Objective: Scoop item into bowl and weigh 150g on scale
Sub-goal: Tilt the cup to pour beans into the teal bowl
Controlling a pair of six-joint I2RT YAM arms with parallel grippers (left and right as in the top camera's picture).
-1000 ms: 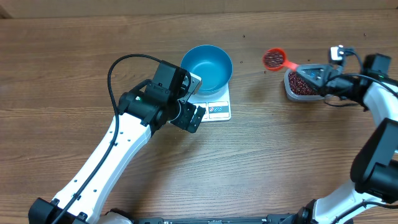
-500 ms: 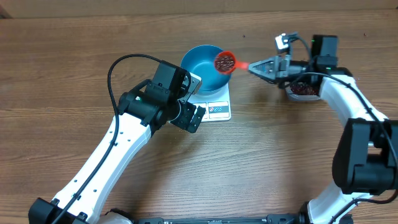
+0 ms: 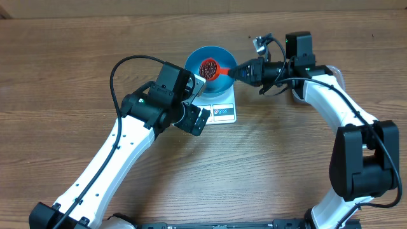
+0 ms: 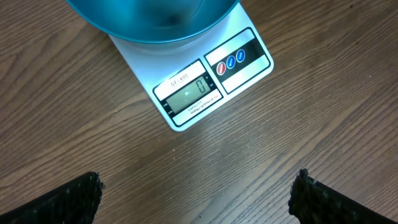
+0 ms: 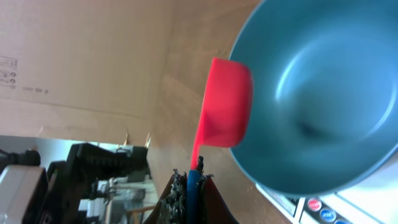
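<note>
The blue bowl [image 3: 216,86] stands on the white scale [image 3: 222,112], whose display [image 4: 189,93] reads zero. A red scoop [image 3: 208,67] full of dark red-brown beans [image 3: 206,65] hovers level over the bowl. My right gripper [image 3: 237,70] is shut on its handle, reaching in from the right. From the right wrist, the scoop [image 5: 225,106] hangs at the bowl's [image 5: 323,93] rim, and what shows of the bowl's inside looks bare. My left gripper [image 3: 198,121] is open just in front of the scale's left corner, holding nothing, its fingertips [image 4: 81,199] wide apart over bare wood.
A clear tub [image 3: 297,96] sits to the right of the scale, mostly hidden under my right arm. Cardboard and equipment beyond the table's far edge [image 5: 93,62] show in the right wrist view. My left arm crosses the table's front left.
My right arm has carried the loaded scoop leftward from beside the tub to above the bowl. The left arm has not moved.
</note>
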